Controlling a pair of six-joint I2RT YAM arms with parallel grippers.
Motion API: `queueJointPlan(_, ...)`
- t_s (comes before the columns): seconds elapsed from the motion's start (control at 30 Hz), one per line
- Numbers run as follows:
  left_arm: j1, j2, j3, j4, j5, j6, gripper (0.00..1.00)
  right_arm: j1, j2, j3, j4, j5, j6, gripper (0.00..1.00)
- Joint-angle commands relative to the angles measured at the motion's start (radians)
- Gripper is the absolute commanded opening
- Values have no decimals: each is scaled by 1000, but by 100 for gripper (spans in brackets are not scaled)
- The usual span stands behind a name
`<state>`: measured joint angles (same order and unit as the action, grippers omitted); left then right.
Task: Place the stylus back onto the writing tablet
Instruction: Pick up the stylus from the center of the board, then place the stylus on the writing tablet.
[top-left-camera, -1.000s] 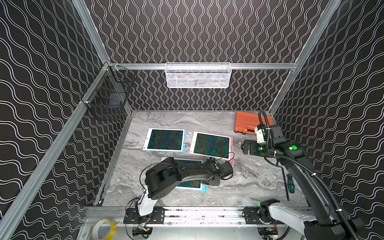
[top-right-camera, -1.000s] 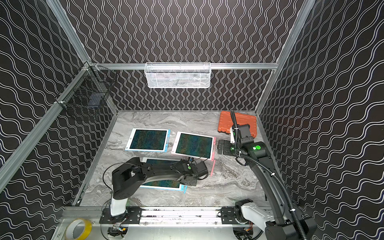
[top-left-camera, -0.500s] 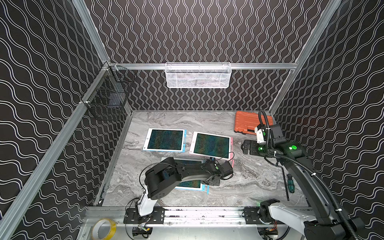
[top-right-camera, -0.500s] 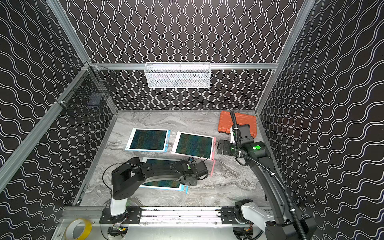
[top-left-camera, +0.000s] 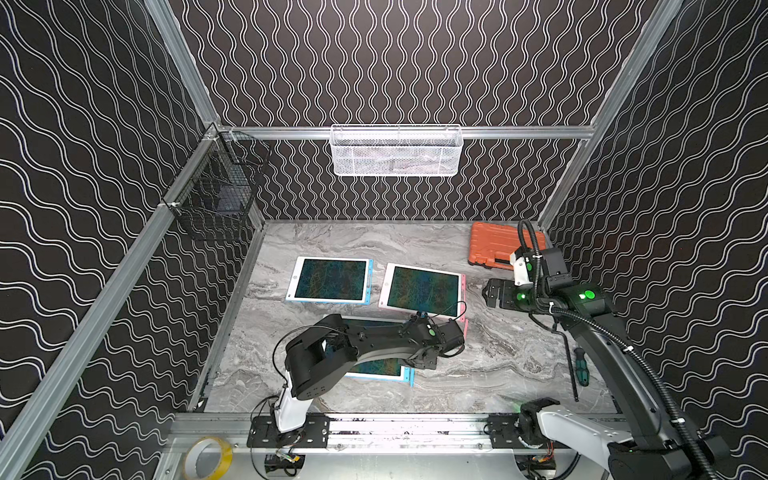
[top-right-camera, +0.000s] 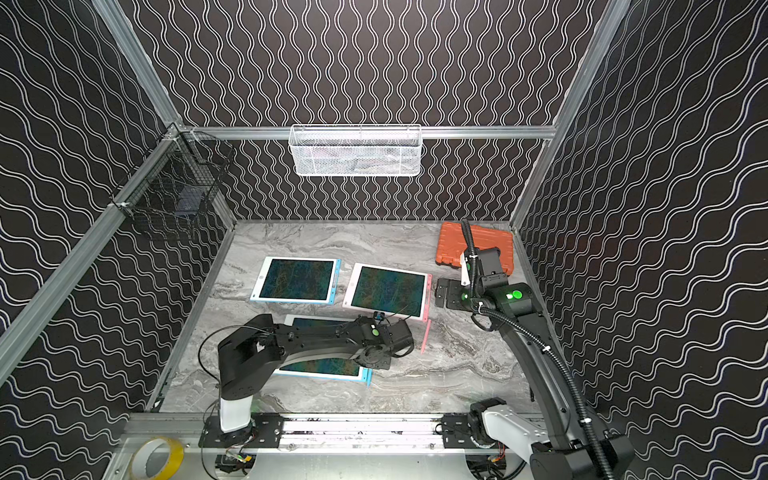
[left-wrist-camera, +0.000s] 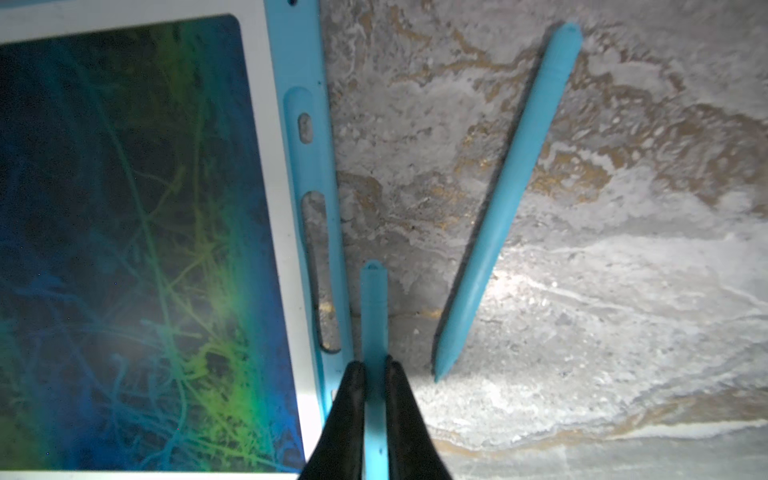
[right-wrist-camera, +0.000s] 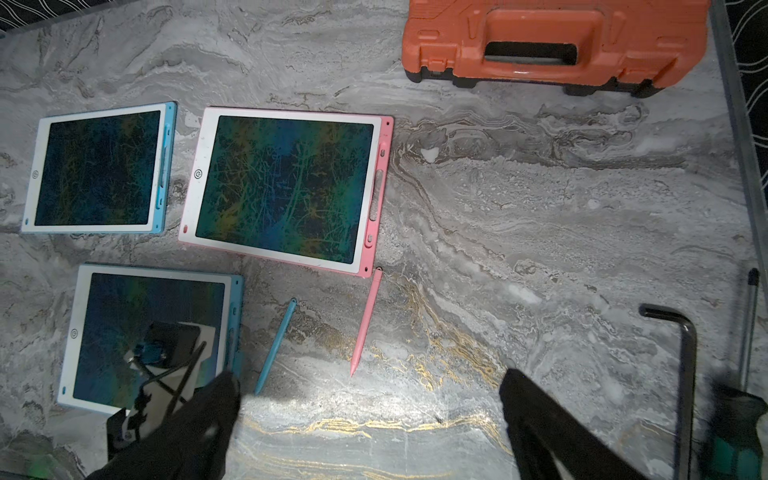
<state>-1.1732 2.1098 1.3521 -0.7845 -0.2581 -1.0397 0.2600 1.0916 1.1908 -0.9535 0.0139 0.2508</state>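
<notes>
While the blue stylus (left-wrist-camera: 374, 299) is pinched by the clenched left gripper (left-wrist-camera: 375, 365), with the blue writing tablet's (left-wrist-camera: 270, 208) side groove (left-wrist-camera: 300, 174) just beside that gripper, seating is judged in hand. A small sideways shift and a press are called for. The right gripper (right-wrist-camera: 370, 384) is spread open.

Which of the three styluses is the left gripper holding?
The blue stylus beside the tablet, pinched by the left gripper; the other blue stylus and the pink stylus lie loose.
</notes>
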Motion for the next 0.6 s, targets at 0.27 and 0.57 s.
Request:
queueJointPlan(0.27, 53, -25, -20, -5, -53, 43, 13, 0, 1, 9, -1, 3, 11, 100)
queueJointPlan(0.57, 86, 9, 8, 23, -47, 88, 13, -1, 4, 10, 0, 1, 11, 100)
